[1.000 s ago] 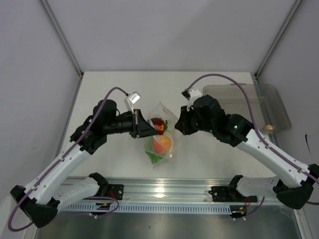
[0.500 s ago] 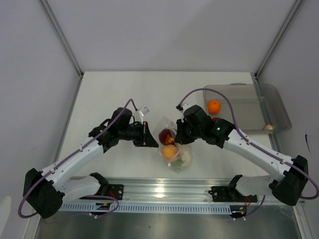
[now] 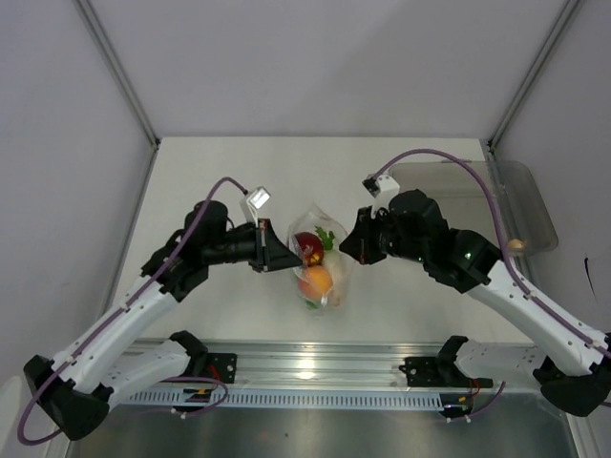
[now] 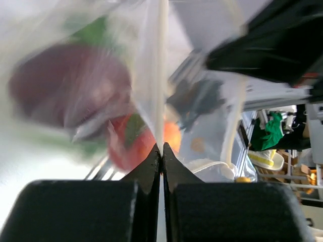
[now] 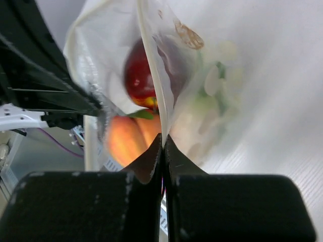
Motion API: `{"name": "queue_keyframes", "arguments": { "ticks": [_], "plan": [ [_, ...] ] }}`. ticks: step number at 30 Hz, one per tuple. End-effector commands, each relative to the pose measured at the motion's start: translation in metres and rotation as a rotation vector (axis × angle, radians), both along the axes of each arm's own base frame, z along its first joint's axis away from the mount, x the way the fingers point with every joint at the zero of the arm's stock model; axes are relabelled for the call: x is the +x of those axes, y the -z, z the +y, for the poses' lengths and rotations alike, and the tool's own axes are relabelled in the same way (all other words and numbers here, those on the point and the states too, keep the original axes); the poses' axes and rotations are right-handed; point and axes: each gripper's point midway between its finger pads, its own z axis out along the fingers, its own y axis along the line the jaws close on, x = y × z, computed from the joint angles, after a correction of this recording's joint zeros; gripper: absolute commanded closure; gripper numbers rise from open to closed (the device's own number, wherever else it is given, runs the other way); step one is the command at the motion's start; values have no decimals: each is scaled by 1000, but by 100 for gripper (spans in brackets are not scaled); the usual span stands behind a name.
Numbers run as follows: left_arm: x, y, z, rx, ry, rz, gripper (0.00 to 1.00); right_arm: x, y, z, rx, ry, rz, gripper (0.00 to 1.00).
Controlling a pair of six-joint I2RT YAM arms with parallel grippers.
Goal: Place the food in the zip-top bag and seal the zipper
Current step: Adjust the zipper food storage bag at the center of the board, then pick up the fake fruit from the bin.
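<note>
The clear zip-top bag (image 3: 320,256) hangs between my two grippers above the table. Inside it I see a dark red fruit (image 3: 306,245), a peach-coloured fruit (image 3: 314,280) and green leaves (image 3: 326,235). My left gripper (image 3: 283,256) is shut on the bag's left edge; the left wrist view shows its jaws (image 4: 161,146) pinching the plastic. My right gripper (image 3: 346,250) is shut on the bag's right edge (image 5: 162,136), with the red fruit (image 5: 139,75) and peach-coloured fruit (image 5: 128,138) behind the film. The zipper strip cannot be made out.
A rigid clear tray (image 3: 496,196) stands at the back right with a small beige piece (image 3: 516,244) at its near end. Metal frame posts rise at the back corners. The aluminium rail (image 3: 315,367) runs along the near edge.
Both grippers swung the bag: it dropped toward the near edge half a second ago, then came back up and left. The right arm now hides the orange that showed in the tray.
</note>
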Motion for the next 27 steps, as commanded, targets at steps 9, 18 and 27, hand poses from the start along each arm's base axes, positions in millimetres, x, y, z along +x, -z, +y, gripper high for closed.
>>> {"name": "queue_keyframes", "arguments": {
  "ticks": [9,18,27],
  "plan": [
    [10,57,-3,74,-17,123,99,18,88,6,-175,31,130,88],
    [16,37,-10,52,-2,93,99,30,15,-1,-146,35,-19,36],
    [14,52,-11,61,6,120,100,107,-38,-71,-121,331,-117,1]
  ]
}}
